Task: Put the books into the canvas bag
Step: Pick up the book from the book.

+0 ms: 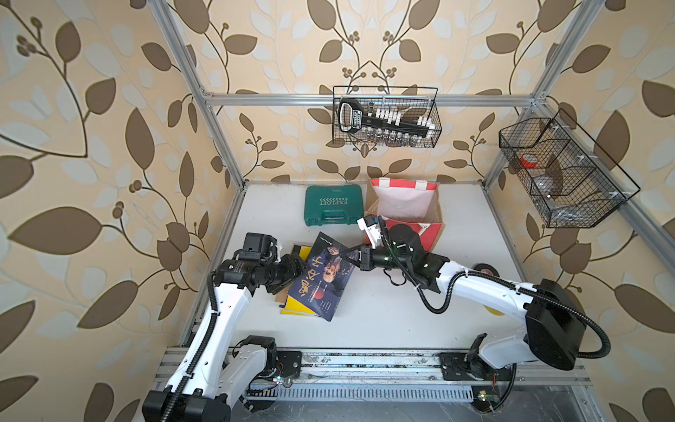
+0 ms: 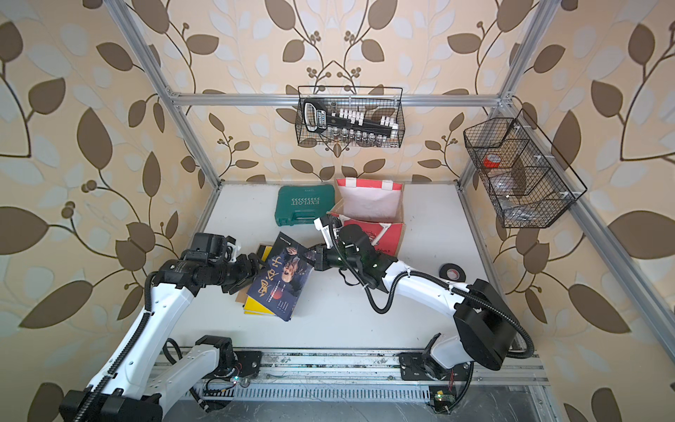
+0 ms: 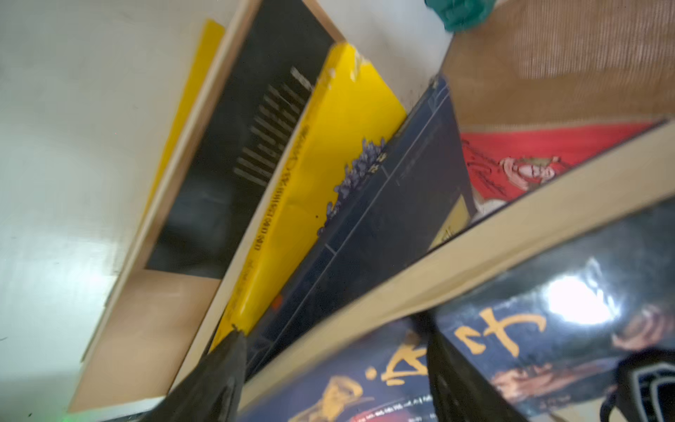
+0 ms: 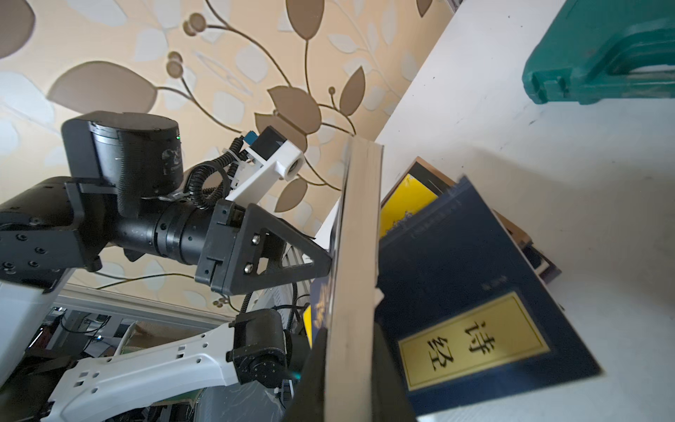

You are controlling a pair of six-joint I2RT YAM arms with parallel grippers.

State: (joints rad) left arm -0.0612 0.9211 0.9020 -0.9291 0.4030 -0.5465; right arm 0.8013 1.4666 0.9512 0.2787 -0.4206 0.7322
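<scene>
The bag [image 1: 431, 234], beyond the right gripper's [image 1: 345, 255] fingers, shows only white lining [image 1: 401, 204]: seemingly nothing packed. The pile of books [image 1: 297, 310] lies beneath the left gripper's [image 3: 328, 329] fingers, spread wide, holding nothing. The right gripper's fingers pinch one dark book [image 1: 321, 283], tilted.

Between the left tool [image 1: 297, 265] and the right tool [image 1: 345, 255], we find the gap filled by the tilted book [image 1: 323, 281]. Behind the right tool the canvas bag [image 1: 401, 204] stands mouth-open, the green case [image 1: 334, 204] just beside it. Below the left tool lies the book stack [image 1: 296, 310]; the counter [image 1: 401, 314] nearer the arm bases is bare.
</scene>
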